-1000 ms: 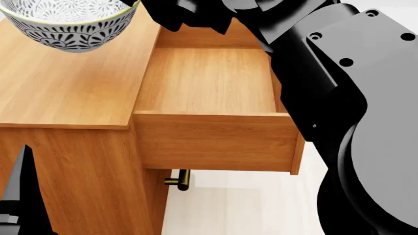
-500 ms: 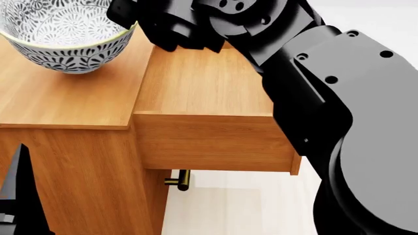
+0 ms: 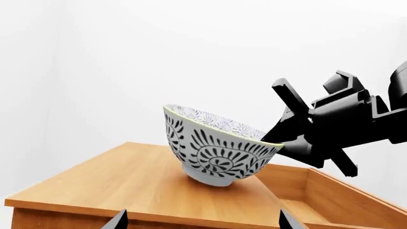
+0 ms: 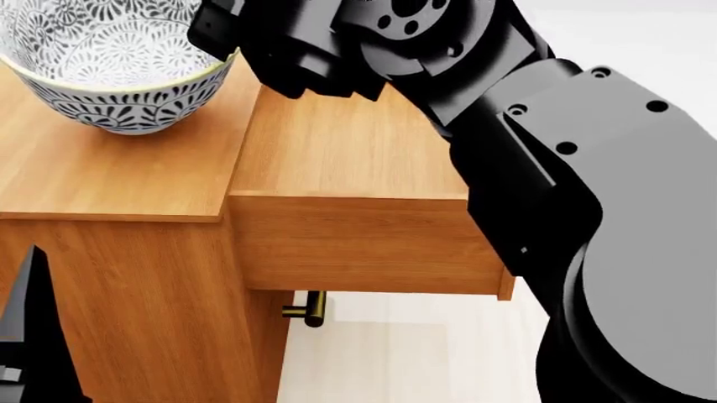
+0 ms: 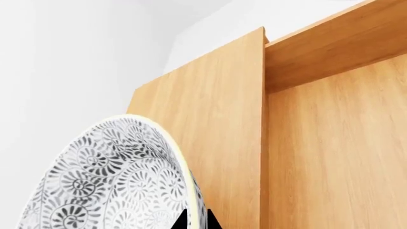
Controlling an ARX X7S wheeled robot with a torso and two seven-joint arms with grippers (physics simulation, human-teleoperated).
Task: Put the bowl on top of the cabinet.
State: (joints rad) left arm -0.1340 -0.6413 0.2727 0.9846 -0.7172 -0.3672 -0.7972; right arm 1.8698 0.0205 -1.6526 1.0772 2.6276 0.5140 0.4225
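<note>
Head view: we have the bowl (image 4: 117, 67) at upper left of the frame, tilted, foot down on the cabinet (image 4: 112, 180) top near its right edge. The right gripper (image 4: 230, 42) is clamped on the bowl's rim on the side toward the open drawer (image 4: 353, 168), which fills the frame middle. In the left wrist view the bowl (image 3: 213, 152) leans, rim high on one side, its foot appearing to touch the wood (image 3: 127, 183); the right gripper (image 3: 283, 138) pinches the low side of the rim.

We judge the step as setting down and releasing. To do it well we level the bowl so the foot sits flat, keep it away from the edge by the drawer, then spread the jaws and lift straight off.

The left gripper (image 3: 200, 222) shows only two fingertips, set wide apart, holding nothing.
</note>
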